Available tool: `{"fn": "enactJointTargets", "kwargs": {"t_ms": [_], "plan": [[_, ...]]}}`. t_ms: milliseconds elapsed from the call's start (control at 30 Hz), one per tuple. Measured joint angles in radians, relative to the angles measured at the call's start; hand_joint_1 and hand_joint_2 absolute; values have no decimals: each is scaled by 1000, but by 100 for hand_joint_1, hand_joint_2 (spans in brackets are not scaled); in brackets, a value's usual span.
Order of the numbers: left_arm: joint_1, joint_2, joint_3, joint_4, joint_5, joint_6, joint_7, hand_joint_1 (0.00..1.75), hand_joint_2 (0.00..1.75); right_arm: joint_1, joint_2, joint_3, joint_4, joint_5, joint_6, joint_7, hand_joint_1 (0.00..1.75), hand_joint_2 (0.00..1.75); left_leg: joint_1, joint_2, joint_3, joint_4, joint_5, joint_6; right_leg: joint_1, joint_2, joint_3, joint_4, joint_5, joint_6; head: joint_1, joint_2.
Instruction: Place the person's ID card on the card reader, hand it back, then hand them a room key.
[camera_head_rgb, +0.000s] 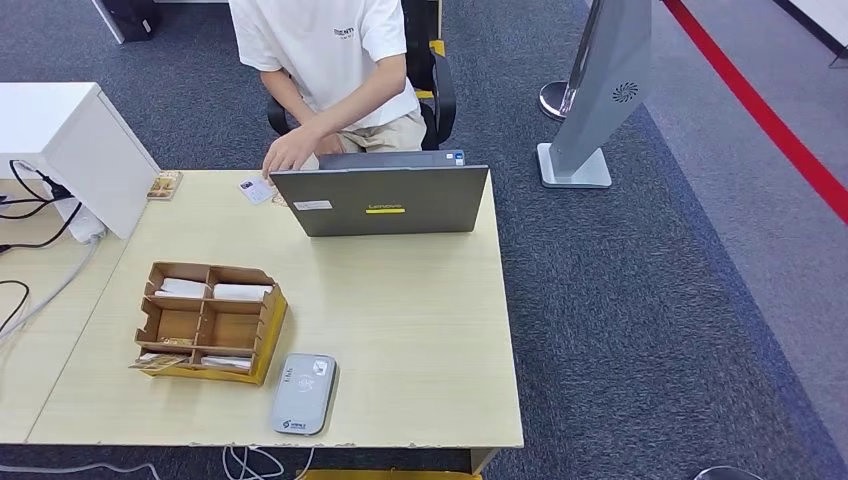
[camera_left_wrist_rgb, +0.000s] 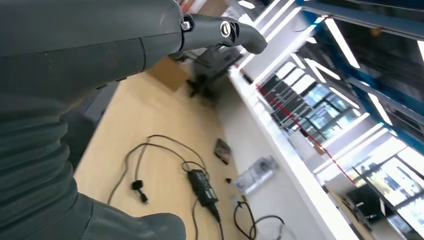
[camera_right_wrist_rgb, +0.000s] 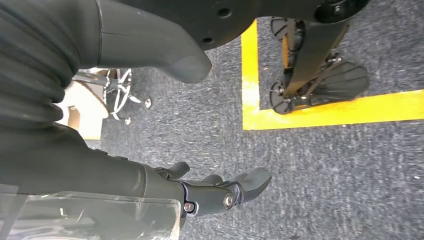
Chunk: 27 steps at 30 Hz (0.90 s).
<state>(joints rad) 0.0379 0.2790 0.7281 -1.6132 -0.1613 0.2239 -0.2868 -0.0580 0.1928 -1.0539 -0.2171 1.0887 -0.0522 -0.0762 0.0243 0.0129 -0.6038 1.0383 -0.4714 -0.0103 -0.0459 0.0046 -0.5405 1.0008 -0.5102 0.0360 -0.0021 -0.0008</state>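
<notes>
ID card (camera_head_rgb: 256, 189) lies at the table's (camera_head_rgb: 420, 330) far edge under the person's hand (camera_head_rgb: 290, 152), apparently offered for pickup. Card reader (camera_head_rgb: 303, 393) sits near the robot. Left hand (camera_left_wrist_rgb: 150, 40) and right hand (camera_right_wrist_rgb: 200, 192) open, empty.

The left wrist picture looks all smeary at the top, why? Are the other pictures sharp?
Left wrist view: the ceiling lights glare and streak, and the far background is blurred. Head view: evenly lit and sharp, the laptop crisp. Right wrist view: carpet sharp, the close left-edge cover soft.
</notes>
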Motion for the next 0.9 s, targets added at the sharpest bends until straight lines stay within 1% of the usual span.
{"fn": "enactJointTargets", "kwargs": {"t_ms": [100,167,267,400,533,700,800,900], "plan": [[-16,-16,175,124,130,-100,5,0,175,-6,-1,-3,0,0,1,-7,0,175,0,-1,0,0,0,0,0,-1,1,0,0,-1,0,0],[-34,-37,280,232,206,-122,4,0,175,-8,-2,-5,0,0,3,-10,0,175,0,-1,0,0,0,0,0,-1,3,0,0,-1,0,0],[-50,-88,404,404,276,-97,-35,0,175,-9,-2,-8,0,1,5,-11,0,175,-1,-2,1,0,0,0,-1,-2,3,-1,0,0,0,0],[-62,-179,516,623,321,-31,-47,0,175,-12,-1,-9,0,10,-3,16,0,175,-2,-6,1,1,-1,0,-2,-5,3,-3,-1,1,1,0],[-66,-271,572,789,321,25,-21,0,175,-8,-1,-9,1,20,-9,32,0,175,-3,-8,1,1,-1,1,-3,-7,4,-5,-1,2,1,0],[-90,-363,600,995,311,100,35,0,175,-11,-1,-8,1,46,-12,24,0,175,-4,-8,1,1,-1,2,-4,-7,5,-5,1,4,1,0],[-103,-398,598,1095,258,126,53,0,175,-12,2,-7,1,50,-19,22,0,175,-3,-8,1,1,-1,3,-3,-7,5,-6,1,4,2,0],[-111,-416,567,1177,142,98,92,0,175,-12,7,-7,2,50,-28,20,0,175,-3,-8,2,2,-1,3,-3,-7,5,-6,1,4,1,0]]}}
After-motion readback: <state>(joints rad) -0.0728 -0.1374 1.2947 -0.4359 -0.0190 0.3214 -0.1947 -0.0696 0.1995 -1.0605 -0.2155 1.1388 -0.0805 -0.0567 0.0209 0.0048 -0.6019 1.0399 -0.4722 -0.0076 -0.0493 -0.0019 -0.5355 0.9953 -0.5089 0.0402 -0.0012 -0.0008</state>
